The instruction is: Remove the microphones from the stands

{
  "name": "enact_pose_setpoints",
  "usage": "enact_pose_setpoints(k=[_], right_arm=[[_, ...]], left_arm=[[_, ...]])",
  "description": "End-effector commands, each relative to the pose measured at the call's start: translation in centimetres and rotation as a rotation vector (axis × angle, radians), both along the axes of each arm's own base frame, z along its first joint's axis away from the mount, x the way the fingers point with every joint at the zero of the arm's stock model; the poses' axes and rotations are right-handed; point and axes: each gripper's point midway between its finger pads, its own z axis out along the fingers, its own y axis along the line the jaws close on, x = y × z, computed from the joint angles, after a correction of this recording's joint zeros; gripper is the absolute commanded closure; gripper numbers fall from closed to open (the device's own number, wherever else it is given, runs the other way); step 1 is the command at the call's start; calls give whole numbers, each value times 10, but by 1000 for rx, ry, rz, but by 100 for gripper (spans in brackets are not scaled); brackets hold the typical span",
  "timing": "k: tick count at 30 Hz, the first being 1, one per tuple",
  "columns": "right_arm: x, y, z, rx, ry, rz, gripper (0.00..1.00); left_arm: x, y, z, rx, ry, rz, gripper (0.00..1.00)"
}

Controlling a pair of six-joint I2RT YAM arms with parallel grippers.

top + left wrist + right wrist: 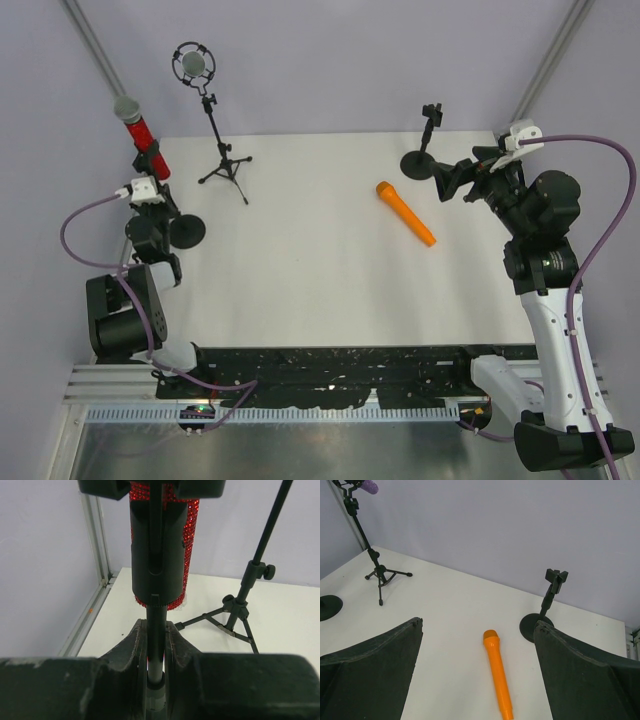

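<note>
A red glitter microphone (143,138) with a grey head sits in the black clip of a round-base stand (186,232) at the left. In the left wrist view the microphone (189,535) is behind the clip (157,555). My left gripper (160,205) is shut on the stand's pole (156,630), below the clip. An orange microphone (405,212) lies flat on the table. My right gripper (455,180) is open and empty beside an empty round-base stand (420,163); in the right wrist view (479,630) it is above the orange microphone (497,675).
A tripod stand (225,165) holds a shock-mounted microphone (193,65) at the back left; it also shows in the left wrist view (240,610) and the right wrist view (379,572). The empty stand (547,605) is near my right finger. Enclosure walls border the table.
</note>
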Motion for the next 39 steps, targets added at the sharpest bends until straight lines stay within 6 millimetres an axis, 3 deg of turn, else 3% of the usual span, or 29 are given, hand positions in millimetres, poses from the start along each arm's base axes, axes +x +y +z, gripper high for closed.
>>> enact_pose_setpoints(k=[1,9,13,18,27,32,39], right_arm=[[-6,3,17,17,-52,15,4],[-8,6,18,15,-59,33,4],[-9,9,17,12,-58,55,4],[-12,17,16,7,-61,102,4],[-21,37,14,-7,-75,223,4],[-35,58,19,-28,-112,365,4],[-54,84,21,-51,-139,542,4]], left_arm=[[-11,-16,32,87,-113,-74,100],[-26,-47,48,87,-159,-251,100],[-38,-77,52,88,-161,-409,100],[-61,-118,56,74,-149,-641,100],[-109,-172,65,92,-134,-924,100],[-141,-218,68,93,-140,-1098,100],[-182,-298,82,67,-156,-1350,100]])
